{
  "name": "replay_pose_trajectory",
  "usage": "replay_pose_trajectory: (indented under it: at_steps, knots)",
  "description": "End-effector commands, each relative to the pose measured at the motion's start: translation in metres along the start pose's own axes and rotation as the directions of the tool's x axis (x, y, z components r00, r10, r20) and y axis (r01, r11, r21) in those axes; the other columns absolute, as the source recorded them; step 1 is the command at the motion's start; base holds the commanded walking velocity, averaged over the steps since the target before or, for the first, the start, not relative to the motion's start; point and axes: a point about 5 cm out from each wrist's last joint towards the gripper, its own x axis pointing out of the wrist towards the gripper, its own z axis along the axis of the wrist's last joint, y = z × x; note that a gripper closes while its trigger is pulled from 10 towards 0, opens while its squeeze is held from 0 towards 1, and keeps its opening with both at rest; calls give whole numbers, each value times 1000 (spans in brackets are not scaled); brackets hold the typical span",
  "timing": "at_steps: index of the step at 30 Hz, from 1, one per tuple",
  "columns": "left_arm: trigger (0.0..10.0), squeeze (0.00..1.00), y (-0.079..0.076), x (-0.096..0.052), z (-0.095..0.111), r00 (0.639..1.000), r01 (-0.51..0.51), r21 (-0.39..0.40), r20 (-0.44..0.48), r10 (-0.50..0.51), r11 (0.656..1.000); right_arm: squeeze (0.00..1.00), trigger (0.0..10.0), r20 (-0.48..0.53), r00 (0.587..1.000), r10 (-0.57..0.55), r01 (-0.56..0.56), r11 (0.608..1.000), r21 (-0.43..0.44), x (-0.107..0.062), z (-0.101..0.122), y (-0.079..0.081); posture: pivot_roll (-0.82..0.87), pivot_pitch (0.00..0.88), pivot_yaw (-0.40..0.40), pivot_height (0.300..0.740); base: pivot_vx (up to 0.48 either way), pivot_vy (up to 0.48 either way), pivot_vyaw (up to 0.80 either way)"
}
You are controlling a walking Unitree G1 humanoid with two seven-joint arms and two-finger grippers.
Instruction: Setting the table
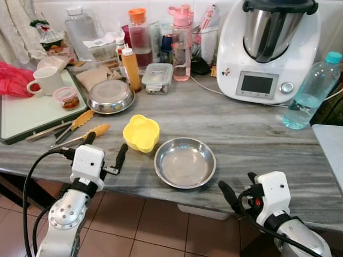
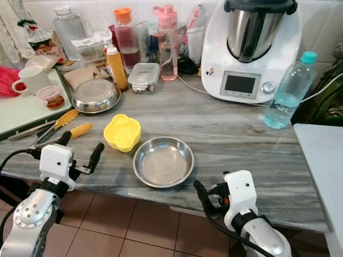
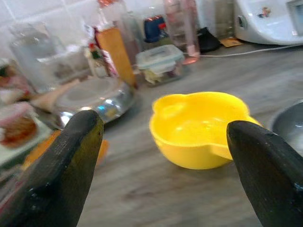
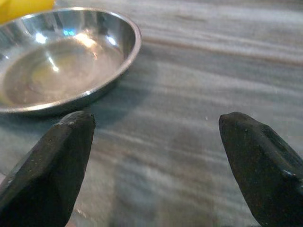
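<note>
- Midway back on the counter, the yellow bowl (image 1: 141, 132) sits just beside the steel plate (image 1: 185, 161), almost touching
- left gripper (image 1: 105, 151) hangs close by, fingers spread wide and empty, lined up on the bowl
- right gripper (image 4: 156, 165) also spread, near the plate (idle I'd guess)
- I'd pinch one bowl wall, not the lobed rim, and keep it level
</note>
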Motion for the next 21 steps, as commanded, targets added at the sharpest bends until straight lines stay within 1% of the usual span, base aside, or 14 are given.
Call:
replay_pose_trajectory:
  at_steps: [1,2,4,9,18,21]
  knots:
    - [10000,0,-2,-4,-1,999,30,-24,-13,-30,999,0,10000,-6,1000,5,-5,1000,0,-3,1,-1,-93,30,60,740,0,0,0]
    - [10000,0,-4,-7,-4,998,52,-31,-26,-53,998,0,10000,-23,1000,11,-11,1000,-4,-3,-1,-1,-95,31,60,740,0,0,0]
    - [10000,0,-4,-9,-7,997,63,-34,-37,-64,997,0,10000,-56,998,16,-17,1000,-13,-3,-4,0,-95,31,61,740,0,0,0]
    - [10000,0,-6,-10,-8,996,74,-43,-42,-76,996,0,10000,-101,994,34,-35,999,-9,-1,-8,2,-92,33,61,740,0,0,0]
    - [10000,0,-10,-13,-12,994,92,-70,-50,-95,993,0,10000,-91,994,53,-57,997,-43,11,-4,8,-84,34,54,740,0,0,0]
    - [10000,0,-12,-14,-19,991,113,-100,-66,-120,989,0,10000,-95,994,56,-60,997,-45,19,-4,11,-81,35,51,740,0,0,0]
